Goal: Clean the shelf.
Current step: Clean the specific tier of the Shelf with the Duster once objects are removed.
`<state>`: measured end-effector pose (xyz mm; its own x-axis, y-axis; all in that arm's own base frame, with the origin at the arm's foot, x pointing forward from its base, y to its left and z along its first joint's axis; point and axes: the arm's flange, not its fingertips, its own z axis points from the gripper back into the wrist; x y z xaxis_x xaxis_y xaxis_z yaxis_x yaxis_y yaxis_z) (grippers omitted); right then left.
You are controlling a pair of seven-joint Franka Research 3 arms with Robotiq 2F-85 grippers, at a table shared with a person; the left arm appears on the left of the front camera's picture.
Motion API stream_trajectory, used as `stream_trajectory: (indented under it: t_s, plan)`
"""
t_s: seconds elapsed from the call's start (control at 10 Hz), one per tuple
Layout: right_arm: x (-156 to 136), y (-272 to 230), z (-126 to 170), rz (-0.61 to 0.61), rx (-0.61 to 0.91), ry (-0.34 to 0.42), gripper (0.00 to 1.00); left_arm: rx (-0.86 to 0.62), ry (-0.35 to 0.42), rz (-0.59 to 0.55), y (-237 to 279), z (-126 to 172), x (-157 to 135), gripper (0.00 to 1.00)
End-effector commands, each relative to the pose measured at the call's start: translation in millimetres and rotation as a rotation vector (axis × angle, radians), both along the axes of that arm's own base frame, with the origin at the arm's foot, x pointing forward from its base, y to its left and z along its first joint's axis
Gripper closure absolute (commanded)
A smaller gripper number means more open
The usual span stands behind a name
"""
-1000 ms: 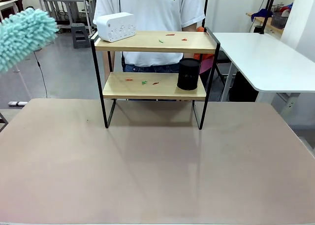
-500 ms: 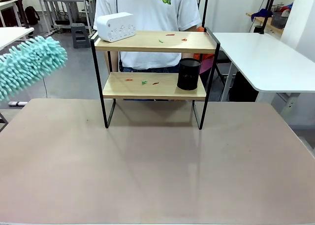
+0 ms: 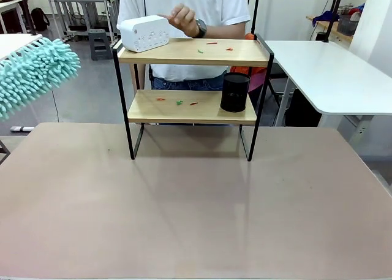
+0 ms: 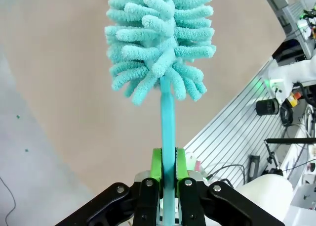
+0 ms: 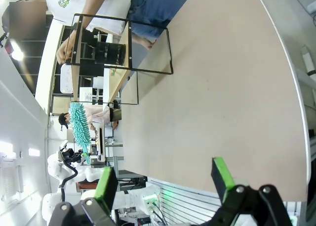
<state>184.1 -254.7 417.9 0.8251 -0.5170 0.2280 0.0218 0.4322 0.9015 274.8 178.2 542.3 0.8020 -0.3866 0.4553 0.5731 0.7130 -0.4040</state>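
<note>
Front and wrist views, largest item first. The brown table (image 3: 196,219) carries the shelf (image 3: 171,52) at its twelve-o'clock edge, legs on the tabletop and both boards open toward the robot, presumably so that a tool can sweep in from this side. A person stands behind it. One hand (image 3: 179,15) rests at the white box (image 3: 144,33) on the nine-o'clock end of the upper board, probably to move it out of the sweep.

The turquoise duster (image 3: 33,71) hangs at nine o'clock in the front view, well apart from the shelf. The left gripper (image 4: 168,162) is clamped narrow on its thin handle. The grip sits low on the handle, so the fluffy head projects far beyond the fingers and can reach the boards first. The right gripper (image 5: 164,179) stands wide and holds nothing, above the near table edge.

A black canister (image 3: 234,92) occupies the three-o'clock end of the lower board. Small red and green scraps (image 3: 211,43) lie on both boards and are the likely debris to clear.

Writing: the shirt (image 3: 229,10) bears a green print, cropped and unreadable. No label can be read on the box or canister.
</note>
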Motion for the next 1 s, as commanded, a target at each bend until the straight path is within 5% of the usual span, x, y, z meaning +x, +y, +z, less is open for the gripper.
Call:
stream_trajectory:
  t_s: [0.0, 0.7, 0.8, 0.9]
  plan:
    - [1.8, -1.1, 3.2, 0.003, -0.002, -0.034, 0.0, -0.024, -0.004, 0.011, 0.1, 2.2, 0.9, 1.0]
    - [1.8, -1.1, 3.2, 0.003, -0.002, -0.034, 0.0, -0.024, -0.004, 0.011, 0.1, 2.2, 0.9, 1.0]
    - [1.8, -1.1, 3.2, 0.003, -0.002, -0.034, 0.0, -0.003, 0.001, -0.001, -0.3, -0.4, 0.4, 0.88]
    - [1.8, -1.1, 3.2, 0.003, -0.002, -0.034, 0.0, -0.005, -0.012, 0.027, -6.3, 24.4, 0.1, 0.88]
